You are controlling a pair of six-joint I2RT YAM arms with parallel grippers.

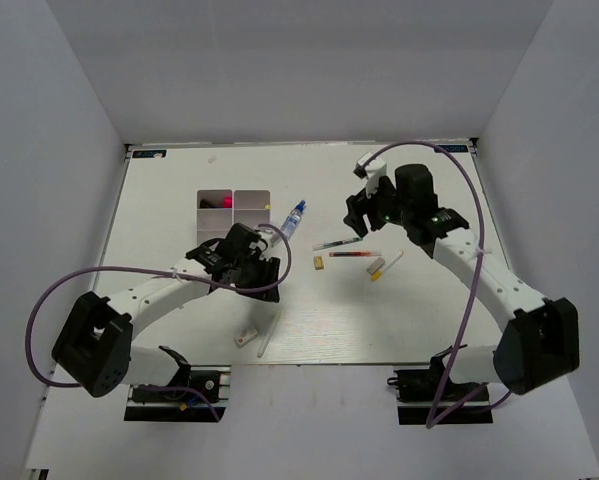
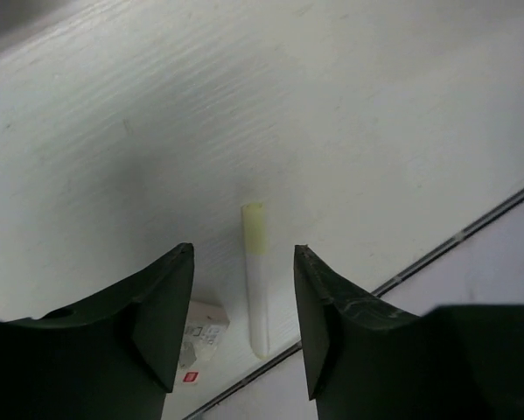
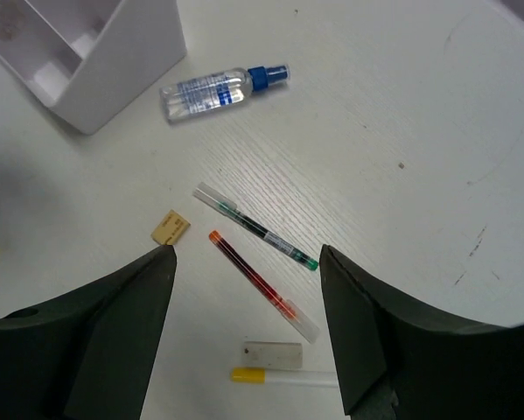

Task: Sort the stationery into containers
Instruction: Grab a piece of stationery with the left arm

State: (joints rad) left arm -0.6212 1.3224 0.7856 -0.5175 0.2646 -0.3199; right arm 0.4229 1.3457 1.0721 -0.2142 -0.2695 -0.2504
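We are hovering the left gripper [image 2: 244, 252] over a white marker with a pale yellow end [image 2: 256, 289], its two dark fingers spread apart with nothing between them. The marker is lying flat on the white wood-grain table [image 2: 375, 105], one end close to the table's edge. A small white block with a printed label [image 2: 202, 325] is sitting just beside it, not touching. We are also holding the right gripper [image 3: 246, 254] wide and empty above a thin green pen [image 3: 260, 229] and a thin red pen [image 3: 263, 287], which are lying near each other. The white plastic box divided into square cells [image 3: 135, 61] is standing well apart from them.

We are judging the risks this way. The round marker is lying so near the edge that a glancing finger could be rolling it off the table, and a skewed descent could be nudging the block too. On the right, the two pens are close enough that one closing could be catching both, or pinching neither, since they are thin and flat on the surface.

As for writing, a clear spray bottle with a blue cap [image 3: 216, 88] is carrying blue print, and the block's label is showing a red mark. Both are too small for us to read.
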